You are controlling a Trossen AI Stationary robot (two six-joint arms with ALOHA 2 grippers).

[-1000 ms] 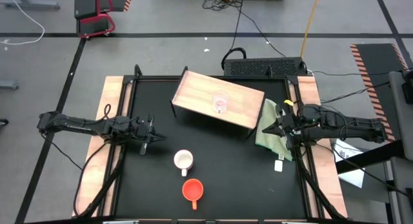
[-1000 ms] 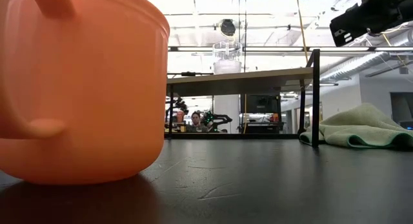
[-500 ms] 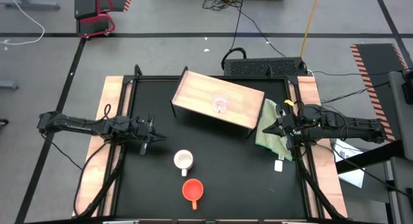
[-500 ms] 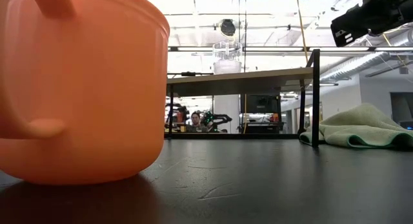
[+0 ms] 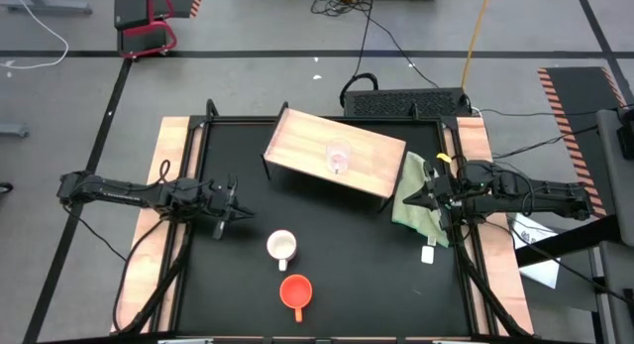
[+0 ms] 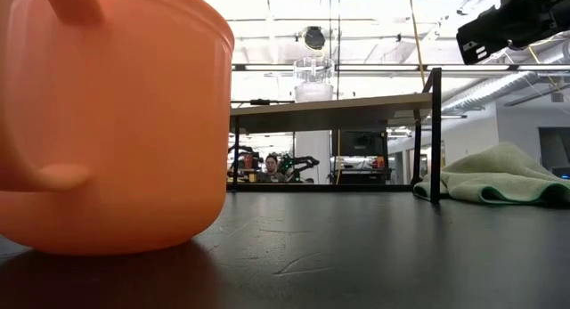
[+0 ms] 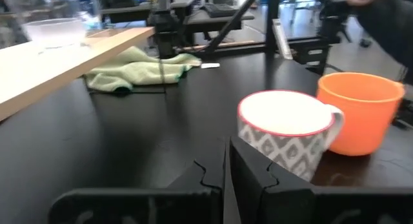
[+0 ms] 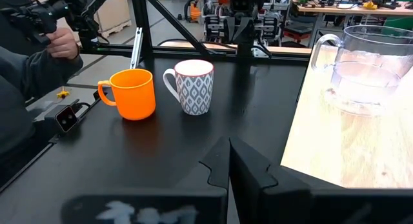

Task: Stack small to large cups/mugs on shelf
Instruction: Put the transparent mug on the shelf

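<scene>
The clear cup (image 5: 339, 159) stands upright on the wooden shelf (image 5: 297, 146) at the table's far middle; it also shows in the right wrist view (image 8: 368, 69). The white patterned mug (image 5: 282, 247) and the orange mug (image 5: 295, 291) stand on the black table, toward the near edge. My left gripper (image 5: 243, 214) is shut at the table's left, left of the patterned mug (image 7: 287, 137), touching nothing. My right gripper (image 5: 401, 198) is shut at the table's right, above the green cloth, touching nothing.
A green cloth (image 5: 416, 200) lies crumpled by the shelf's right end. A small white tag (image 5: 428, 254) lies near the table's right edge. Pale wooden strips (image 5: 163, 225) run along both sides of the table. A person's hand (image 8: 61, 40) shows beyond the table.
</scene>
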